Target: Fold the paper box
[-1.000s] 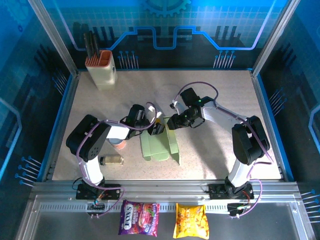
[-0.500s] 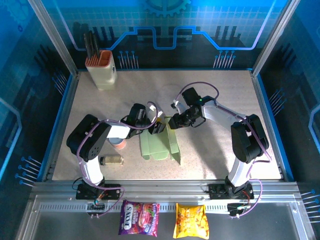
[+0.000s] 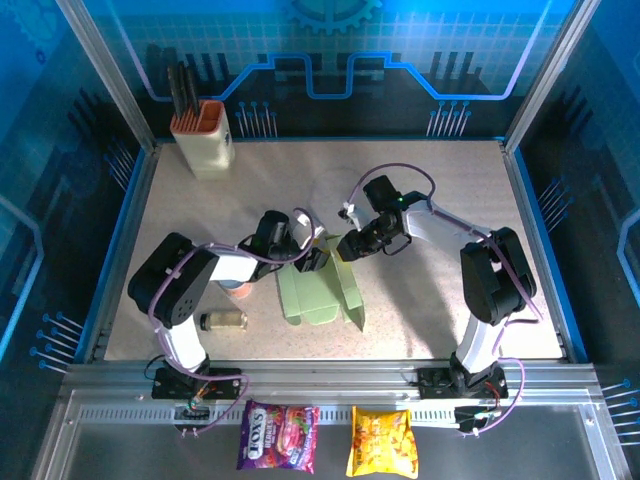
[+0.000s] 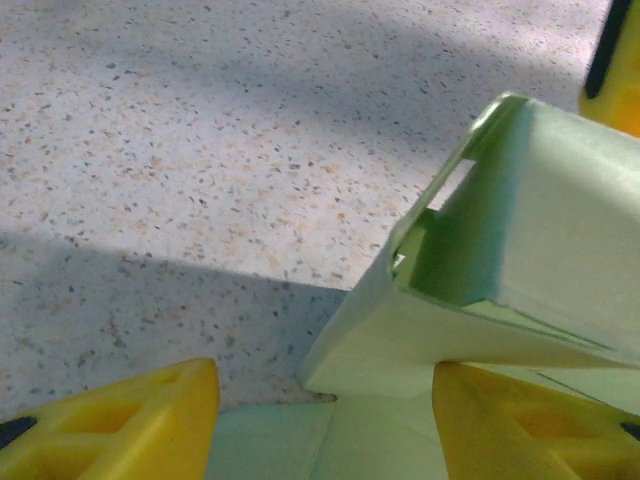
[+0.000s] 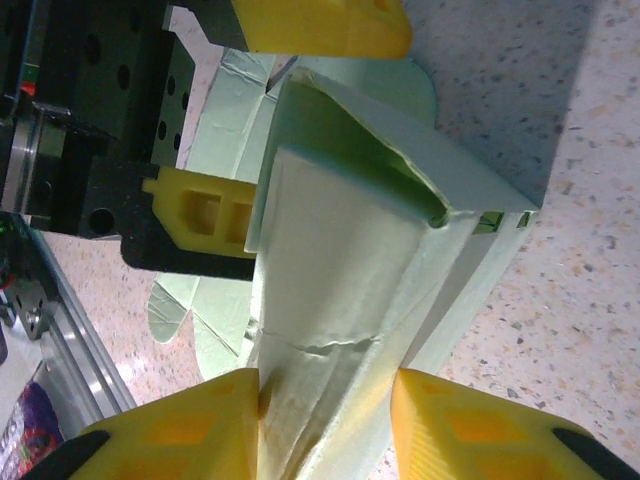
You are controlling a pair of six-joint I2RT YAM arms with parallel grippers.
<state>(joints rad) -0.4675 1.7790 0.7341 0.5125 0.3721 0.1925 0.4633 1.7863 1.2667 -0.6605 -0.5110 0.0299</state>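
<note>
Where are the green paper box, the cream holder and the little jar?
paper box [image 3: 305, 295]: top view, flat left panel.
cream holder [image 3: 208, 152]: top view, front wall.
little jar [image 3: 226, 320]: top view, its side.

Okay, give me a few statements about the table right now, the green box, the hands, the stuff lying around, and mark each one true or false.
1. The right hand has a panel of the paper box between its fingers. True.
2. The paper box lies completely flat. False: its right side is folded up off the table.
3. The cream holder stands at the table's far left corner. True.
4. The small jar stands upright. False: it lies on its side.
5. The purple snack bag and yellow snack bag lie beside the box. False: they lie on the metal ledge at the near edge, off the table.
</note>
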